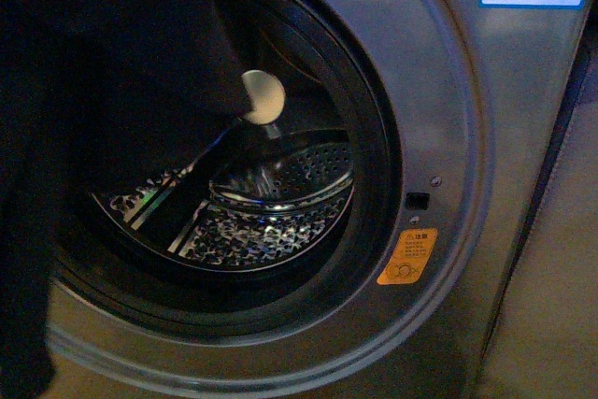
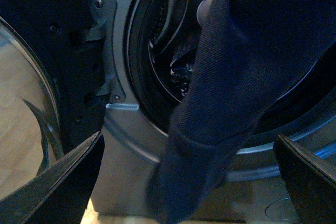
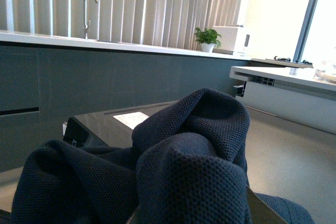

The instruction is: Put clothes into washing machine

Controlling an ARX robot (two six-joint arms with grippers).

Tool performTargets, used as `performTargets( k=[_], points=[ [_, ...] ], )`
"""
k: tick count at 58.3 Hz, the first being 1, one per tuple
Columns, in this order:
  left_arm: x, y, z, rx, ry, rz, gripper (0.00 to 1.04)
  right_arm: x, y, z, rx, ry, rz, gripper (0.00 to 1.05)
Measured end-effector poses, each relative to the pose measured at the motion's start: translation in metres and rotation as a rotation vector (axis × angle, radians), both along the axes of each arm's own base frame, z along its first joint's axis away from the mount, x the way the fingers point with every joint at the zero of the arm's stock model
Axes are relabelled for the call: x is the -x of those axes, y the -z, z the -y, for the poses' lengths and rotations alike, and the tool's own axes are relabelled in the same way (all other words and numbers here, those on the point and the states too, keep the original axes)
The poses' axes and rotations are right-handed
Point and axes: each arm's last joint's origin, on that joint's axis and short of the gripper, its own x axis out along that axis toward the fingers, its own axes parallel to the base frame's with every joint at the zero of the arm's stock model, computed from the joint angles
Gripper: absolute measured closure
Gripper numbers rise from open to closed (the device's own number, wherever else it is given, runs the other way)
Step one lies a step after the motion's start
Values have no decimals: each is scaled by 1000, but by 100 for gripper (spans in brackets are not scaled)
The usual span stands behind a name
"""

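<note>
So the clothes [image 1: 112, 91] hang as one long limp strip down the porthole's left side in the front view, roughly 11 o'clock to 7 o'clock. Can't tell if any of it is past the washer [image 1: 467, 137] rim yet. The open drum [image 1: 271, 221] sits toward 4 o'clock from the cloth, so that's the way it needs to go imo. The right gripper is farther and buried under bunched fabric, so can't tell if it's clamped. The left gripper [image 2: 187, 136] is spread wide and holding nothing, with cloth dangling just ahead.
</note>
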Motion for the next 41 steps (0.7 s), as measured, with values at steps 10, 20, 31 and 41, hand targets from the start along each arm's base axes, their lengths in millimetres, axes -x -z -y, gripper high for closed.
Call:
performTargets(
  k=[10,20,31,41],
  points=[
    [0,0,0,0,0,0,7,1,0,0,0,-1,0,94],
    [0,0,0,0,0,0,7,1,0,0,0,0,1,94],
    [-3,1,-3,138,143,-36,7,1,-1,0,-1,0,2,94],
    [-13,-17,-20,304,173,-14,7,1,-1,0,0,1,2,94]
  ],
)
